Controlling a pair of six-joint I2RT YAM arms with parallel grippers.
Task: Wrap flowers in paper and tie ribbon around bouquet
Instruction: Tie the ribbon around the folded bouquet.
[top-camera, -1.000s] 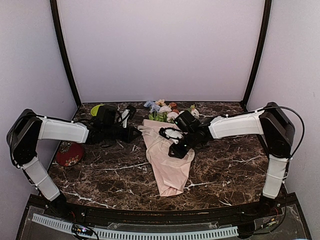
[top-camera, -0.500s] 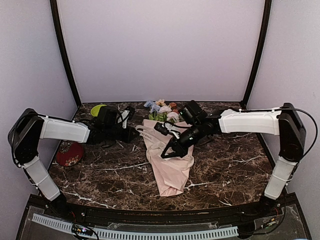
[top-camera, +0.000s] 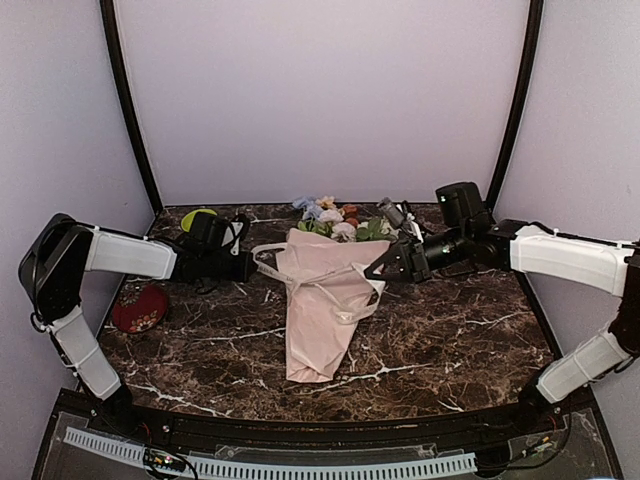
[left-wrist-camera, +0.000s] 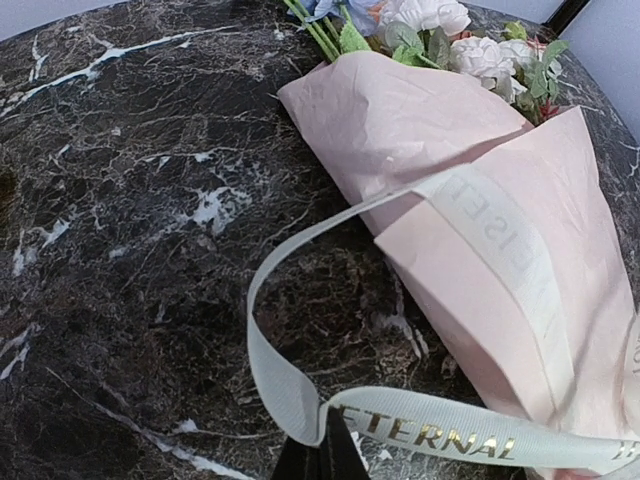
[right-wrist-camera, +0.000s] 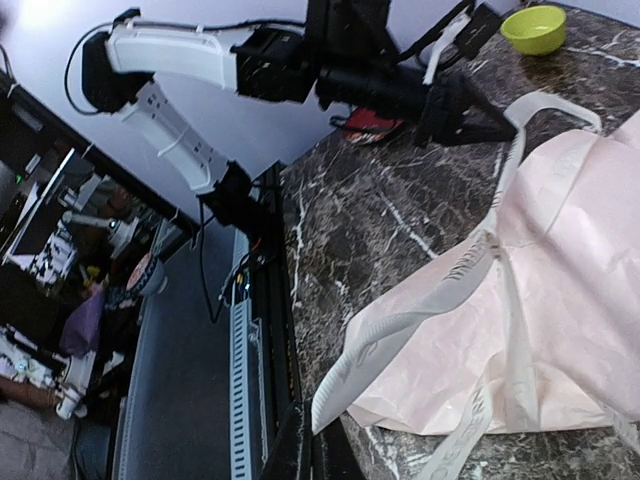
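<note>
The bouquet lies mid-table as a pale pink paper cone, narrow end toward me. The flowers show blue, white and peach blooms at its far wide end. A cream ribbon crosses the cone and loops off its left side. My left gripper is shut on the ribbon at a fold left of the paper; its pinch shows at the bottom of the left wrist view. My right gripper, at the cone's right edge, is shut on another ribbon end, held above the paper.
A green bowl stands at the back left and a red round object lies near the left edge. The right wrist view shows the green bowl, the left arm and the table's front edge.
My right gripper shut on the ribbon over the cone and pulled it right, away from the cone. The cone's narrow end swung slightly left. The left gripper moved left and down.
</note>
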